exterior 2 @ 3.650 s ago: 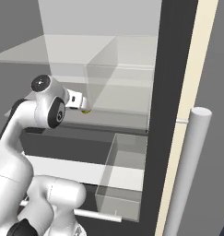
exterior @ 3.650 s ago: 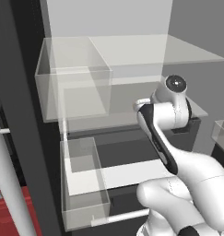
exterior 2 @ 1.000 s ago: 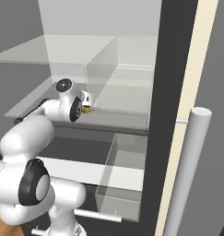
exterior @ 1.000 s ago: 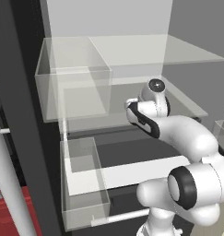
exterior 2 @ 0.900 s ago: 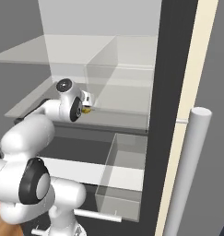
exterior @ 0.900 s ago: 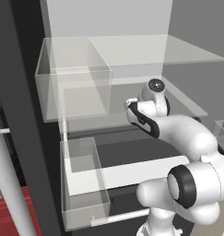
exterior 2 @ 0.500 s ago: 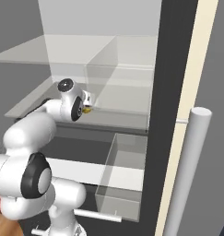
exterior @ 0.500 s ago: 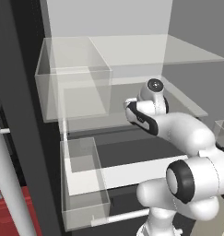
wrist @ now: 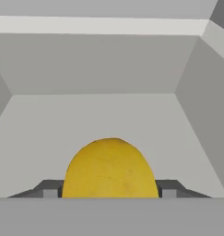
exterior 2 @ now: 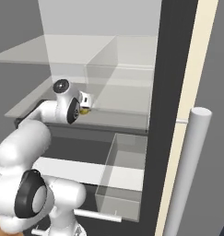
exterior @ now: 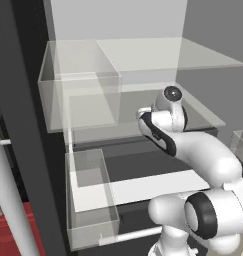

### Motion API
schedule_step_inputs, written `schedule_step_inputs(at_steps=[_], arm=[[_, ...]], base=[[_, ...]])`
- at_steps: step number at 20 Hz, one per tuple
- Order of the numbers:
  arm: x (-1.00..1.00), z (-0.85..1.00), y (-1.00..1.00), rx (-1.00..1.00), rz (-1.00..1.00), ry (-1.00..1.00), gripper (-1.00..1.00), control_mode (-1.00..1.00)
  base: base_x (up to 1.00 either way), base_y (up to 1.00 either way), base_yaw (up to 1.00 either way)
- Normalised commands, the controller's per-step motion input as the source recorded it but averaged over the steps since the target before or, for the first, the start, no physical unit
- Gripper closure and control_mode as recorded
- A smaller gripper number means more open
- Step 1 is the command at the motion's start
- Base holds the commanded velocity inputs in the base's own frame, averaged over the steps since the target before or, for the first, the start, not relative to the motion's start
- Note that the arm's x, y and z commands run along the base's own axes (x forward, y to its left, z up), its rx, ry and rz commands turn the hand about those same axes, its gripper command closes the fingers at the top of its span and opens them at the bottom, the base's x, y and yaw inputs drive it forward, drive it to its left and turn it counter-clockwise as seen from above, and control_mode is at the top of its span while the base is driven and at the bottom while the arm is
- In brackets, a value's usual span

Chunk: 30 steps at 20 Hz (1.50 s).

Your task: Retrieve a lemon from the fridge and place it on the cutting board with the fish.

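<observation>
1. One fridge (exterior: 23,100) stands open before the robot, with a pale interior and dark grey outer panels.
2. One lemon (wrist: 110,168) is in sight. It sits inside the fridge on the middle clear shelf (exterior: 203,112), right at the tip of the arm.
3. In the hand view the lemon lies directly between the two dark fingertips (wrist: 50,190), one on each side of it. Both tips press against or sit just beside its flanks; whether they truly grip it cannot be told, because the lower part of the fruit is hidden.
4. In the right base view the lemon (exterior 2: 85,110) shows as a small yellow spot at the front of the tool (exterior 2: 87,106). The tool's own spread is too small to read there.
5. One white arm reaches into the fridge. Its wrist is level with the middle shelf, and in the left base view the hand (exterior: 165,107) faces the back wall.
6. Two clear shelves can be counted, the upper shelf (exterior: 213,57) and the middle one below it.
7. Four clear bins can be counted: one upper bin (exterior: 78,100) on each side of the fridge, and one lower bin (exterior: 90,200) beneath each, standing forward of the shelves.
8. One white bar handle (exterior 2: 185,175) shows at the right in the right base view.
9. Another white bar handle (exterior: 10,200) shows at the left in the left base view, making two.
</observation>
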Motion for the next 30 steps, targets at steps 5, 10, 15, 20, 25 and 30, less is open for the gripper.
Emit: schedule_step_inputs(at_steps=[5, 10, 15, 20, 25, 30], arm=[[-1.00, 0.38, 0.10, 0.00, 0.00, 0.00, 1.00, -1.00], [-0.91, 0.60, 0.04, 0.02, 0.02, 0.20, 1.00, -1.00], [-0.86, 0.51, 0.00, 0.04, 0.06, 0.28, 1.00, -1.00], [-0.52, 0.18, 0.00, 0.00, 0.04, 0.38, 1.00, -1.00], [-0.78, 0.03, 0.00, 0.00, 0.00, 0.13, 1.00, -1.00], [-0.55, 0.00, 0.03, -0.03, 0.00, 0.01, 1.00, -1.00]], base=[[0.00, 0.00, 0.00], [0.00, 0.00, 0.00], [0.00, 0.00, 0.00], [0.00, 0.00, 0.00], [0.00, 0.00, 0.00], [0.00, 0.00, 0.00]])
